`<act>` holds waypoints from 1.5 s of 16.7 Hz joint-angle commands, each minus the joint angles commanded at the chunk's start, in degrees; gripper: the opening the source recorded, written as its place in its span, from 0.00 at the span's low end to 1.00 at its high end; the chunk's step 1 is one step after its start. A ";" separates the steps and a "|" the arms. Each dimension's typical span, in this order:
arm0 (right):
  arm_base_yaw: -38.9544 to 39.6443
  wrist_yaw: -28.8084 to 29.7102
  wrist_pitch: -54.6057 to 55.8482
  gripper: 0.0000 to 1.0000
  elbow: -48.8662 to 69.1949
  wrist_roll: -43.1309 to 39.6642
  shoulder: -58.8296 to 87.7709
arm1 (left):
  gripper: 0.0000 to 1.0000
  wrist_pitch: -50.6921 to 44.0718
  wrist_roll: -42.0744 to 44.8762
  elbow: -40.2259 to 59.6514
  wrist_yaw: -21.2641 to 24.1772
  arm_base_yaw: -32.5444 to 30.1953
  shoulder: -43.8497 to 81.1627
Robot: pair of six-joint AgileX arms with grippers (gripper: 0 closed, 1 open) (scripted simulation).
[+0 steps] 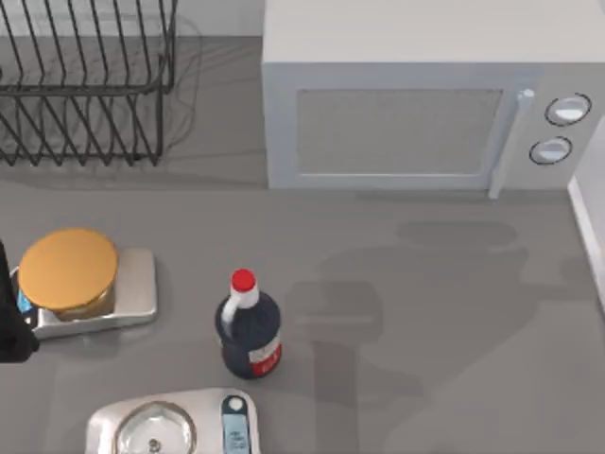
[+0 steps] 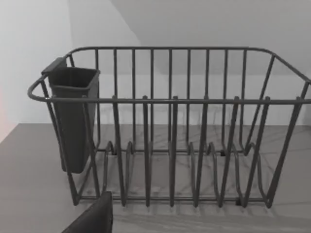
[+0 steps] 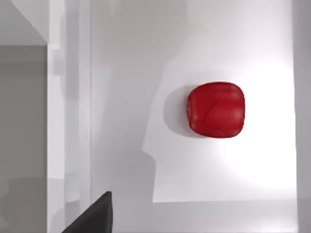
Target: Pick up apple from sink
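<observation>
Hovering above the sink (image 3: pixel 218 184), right hand looking down on the apple (image 3: pixel 216 109) lying alone on the pale basin floor below it, finger state impossible to tell, left hand parked facing the rack (image 2: pixel 170 145) on the desk (image 1: pixel 425 312).

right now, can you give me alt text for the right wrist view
A bright red apple lies alone on the pale, smooth floor of the sink, seen from straight above. A dark finger of the right arm's fingers pokes into the picture's edge, well apart from the apple.
</observation>
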 joint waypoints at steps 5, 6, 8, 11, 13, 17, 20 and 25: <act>-2.77 0.04 -11.61 1.00 18.66 -2.56 22.51 | 1.00 0.00 0.00 0.00 0.00 0.00 0.00; -3.21 0.05 -13.43 1.00 21.58 -2.96 26.04 | 1.00 0.00 0.00 0.00 0.00 0.00 0.00; -3.93 0.08 -16.36 1.00 26.29 -3.62 31.75 | 1.00 0.00 0.00 0.00 0.00 0.00 0.00; -4.54 0.11 -18.84 1.00 30.26 -4.18 36.58 | 1.00 0.00 0.00 0.00 0.00 0.00 0.00; -4.61 0.11 -19.12 1.00 30.71 -4.25 37.13 | 1.00 0.00 0.00 0.00 0.00 0.00 0.00; -4.28 0.12 -19.00 1.00 30.56 -4.20 37.03 | 1.00 0.00 0.00 0.00 0.00 0.00 0.00; -4.29 0.14 -16.72 1.00 29.22 -4.17 38.39 | 1.00 0.00 0.00 0.00 0.00 0.00 0.00; -4.41 0.22 -1.92 1.00 23.29 -4.07 45.71 | 1.00 0.00 0.00 0.00 0.00 0.00 0.00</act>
